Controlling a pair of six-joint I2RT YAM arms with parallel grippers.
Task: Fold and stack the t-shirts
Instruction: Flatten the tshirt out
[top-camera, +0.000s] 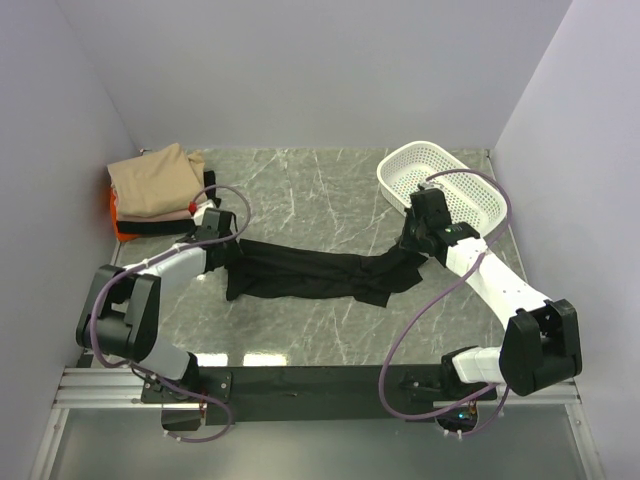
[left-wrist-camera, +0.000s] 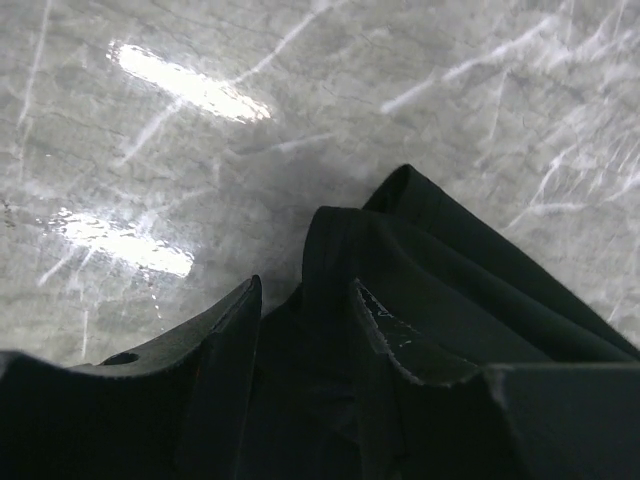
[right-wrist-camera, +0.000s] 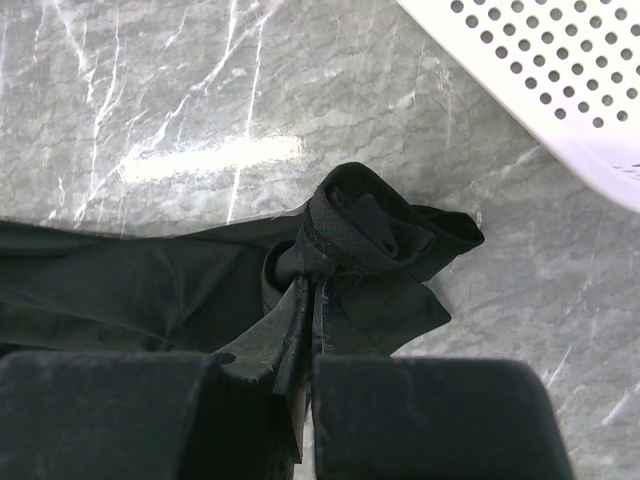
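On the marble table, the black t-shirt lies stretched and rumpled between two arms, not yet folded; the right gripper is pinched tight on a bunched corner near the white basket, while the left gripper is half-closed around a thick fold at the opposite end, not yet holding it. At far left a pile of folded tees already sits stacked, awaiting this one
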